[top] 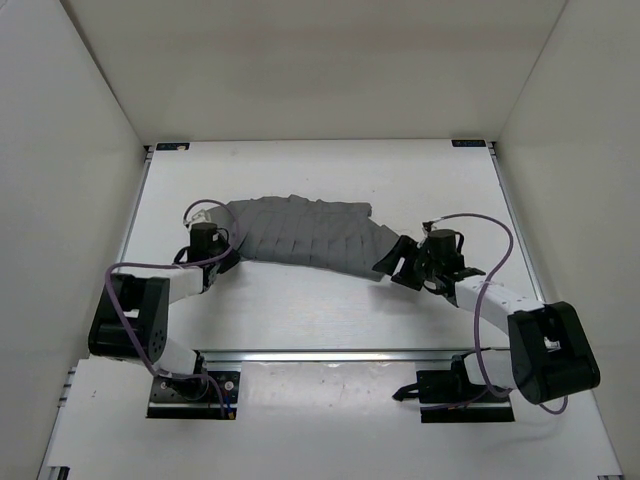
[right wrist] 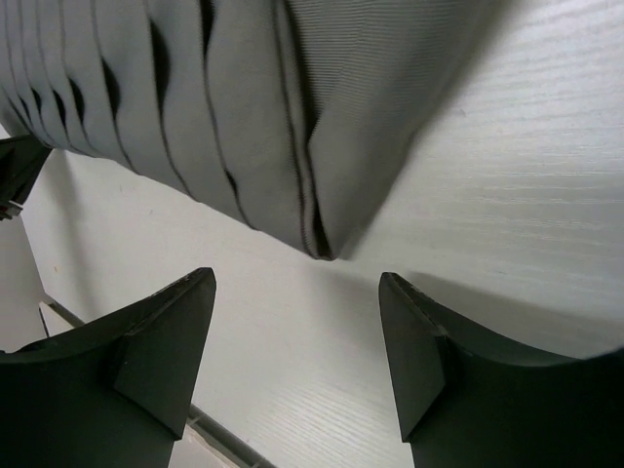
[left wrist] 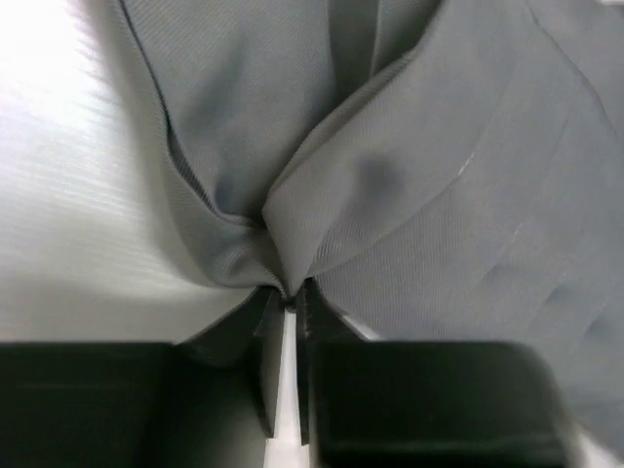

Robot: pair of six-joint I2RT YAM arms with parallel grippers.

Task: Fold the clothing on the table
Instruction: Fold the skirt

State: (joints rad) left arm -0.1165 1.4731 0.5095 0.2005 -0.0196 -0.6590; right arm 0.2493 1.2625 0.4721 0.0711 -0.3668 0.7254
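White walls (top: 90, 90) close in a flat matte white table (top: 300, 315) edged with thin metal rails (top: 330, 352).

The left gripper (left wrist: 290, 292) has its two black fingers (left wrist: 310, 370) pressed almost together, pinching a gathered fold of a dark grey, soft, pleated fabric garment (left wrist: 409, 175). The cloth bunches to a tight point right at the fingertips and fans out from there over the white surface.

The right gripper (right wrist: 297, 278) stands spread wide, its black wedge-shaped fingers (right wrist: 166, 341) well apart with bare table between them. A folded corner of the garment (right wrist: 244, 146) lies flat just ahead of that gap (near the fingertips, touching neither).

From above, the garment (top: 300, 232) stretches as a broad, slightly arched band across the middle of the table, its pleats showing as many parallel creases. The left gripper (top: 228, 262) meets its left end at the near edge, and the right gripper (top: 398, 265) sits at its right end. Purple cables (top: 495, 240) loop along both white and black arms, whose bases are bolted at the near edge.
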